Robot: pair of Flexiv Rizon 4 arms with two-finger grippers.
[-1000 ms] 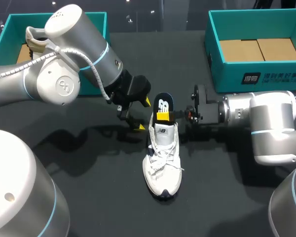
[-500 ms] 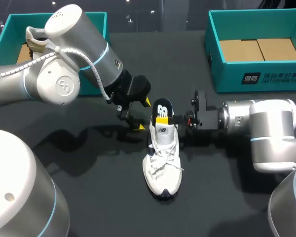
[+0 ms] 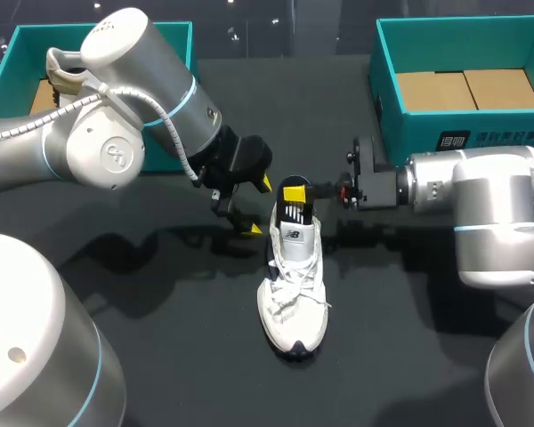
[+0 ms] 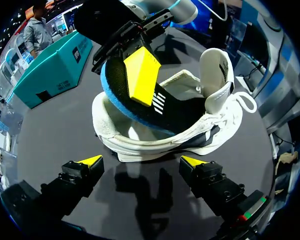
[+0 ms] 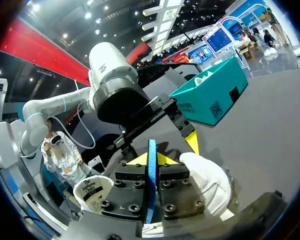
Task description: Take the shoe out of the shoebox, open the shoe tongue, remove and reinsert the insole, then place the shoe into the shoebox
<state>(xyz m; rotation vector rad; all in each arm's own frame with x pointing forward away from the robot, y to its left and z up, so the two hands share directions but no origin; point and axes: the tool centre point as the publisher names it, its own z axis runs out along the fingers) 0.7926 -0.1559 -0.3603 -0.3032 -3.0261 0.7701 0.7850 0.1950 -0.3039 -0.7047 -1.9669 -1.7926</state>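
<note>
Pinching, with the right gripper [image 3: 295,190], the heel end of the insole [image 4: 175,112], half inside the shoe [image 3: 292,285] on the table [image 3: 160,338], and hovering with the left gripper [image 4: 142,161] wide open just beside the heel, likely handling light, floppy foam, best taken by that edge.

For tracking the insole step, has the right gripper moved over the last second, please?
Yes: the right gripper, shut on the insole, shifted slightly away from the laces of the shoe, toward the right shoebox.
</note>
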